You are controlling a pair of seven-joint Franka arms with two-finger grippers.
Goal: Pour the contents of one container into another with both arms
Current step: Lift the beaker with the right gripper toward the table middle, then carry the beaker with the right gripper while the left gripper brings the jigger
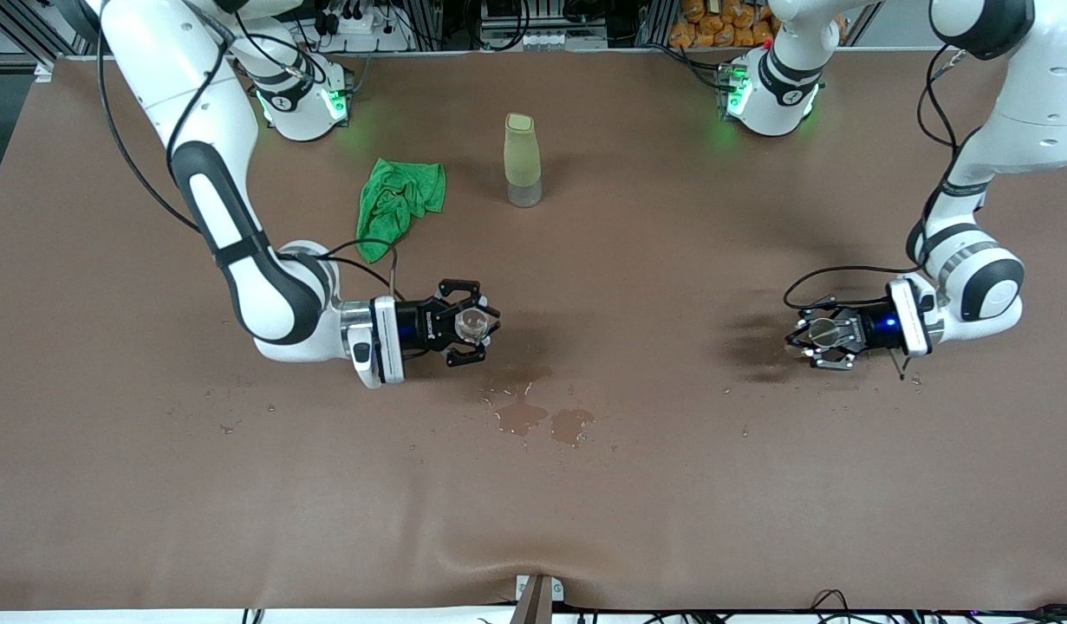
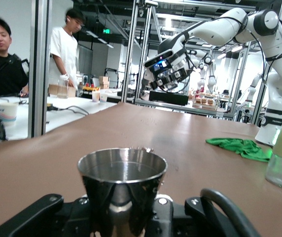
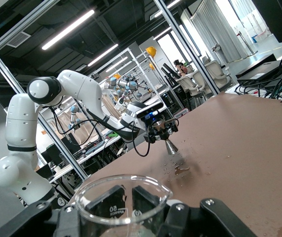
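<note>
My right gripper [image 1: 474, 323] hangs well above the middle of the table, shut on a clear glass beaker [image 1: 472, 321]. In the right wrist view the beaker [image 3: 123, 196] stands upright between the black fingers [image 3: 106, 200], rim toward the camera. My left gripper [image 1: 817, 335] is over the left arm's end of the table, shut on a small steel cup [image 1: 823, 330]. The cup [image 2: 122, 177] fills the lower middle of the left wrist view, upright. Each wrist view shows the other gripper farther off, the left one with the steel cup [image 3: 170, 146].
A tall bottle [image 1: 522, 160] with a pale yellow-green top stands near the bases, a crumpled green cloth [image 1: 399, 204] beside it toward the right arm's end. Small puddles and drops [image 1: 533, 418] wet the brown table cover [image 1: 672, 485] just nearer the camera than the beaker.
</note>
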